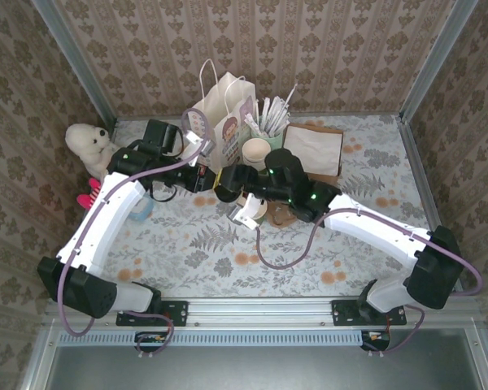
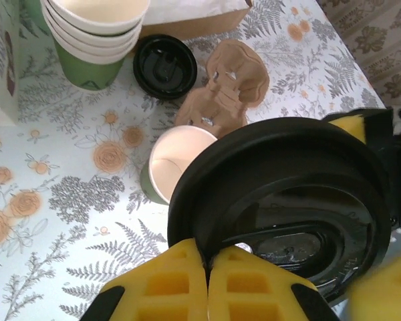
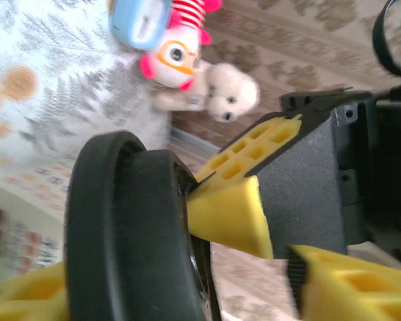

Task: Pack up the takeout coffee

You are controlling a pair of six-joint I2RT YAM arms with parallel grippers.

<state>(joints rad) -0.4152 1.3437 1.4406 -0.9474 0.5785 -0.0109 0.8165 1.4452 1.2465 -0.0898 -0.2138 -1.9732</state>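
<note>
Left wrist view: left gripper [image 2: 207,262] clamped on the round black plastic lid's [image 2: 281,180] rim, near the open small green paper cup [image 2: 170,164]; right gripper [image 3: 187,291] spread wide, lid between its fingers.

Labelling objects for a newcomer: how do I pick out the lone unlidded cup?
Find the tall white paper bag at the table's back. Nearer than the stack of cups beside it stands a small green cup. Unlike those, it is single, lidless.

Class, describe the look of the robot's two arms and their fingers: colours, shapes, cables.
The left arm and right arm have white links and bulky black joints. A purple cable trails along each. Small green lights dot the joints. The fingers are yellow with square pockets.
</note>
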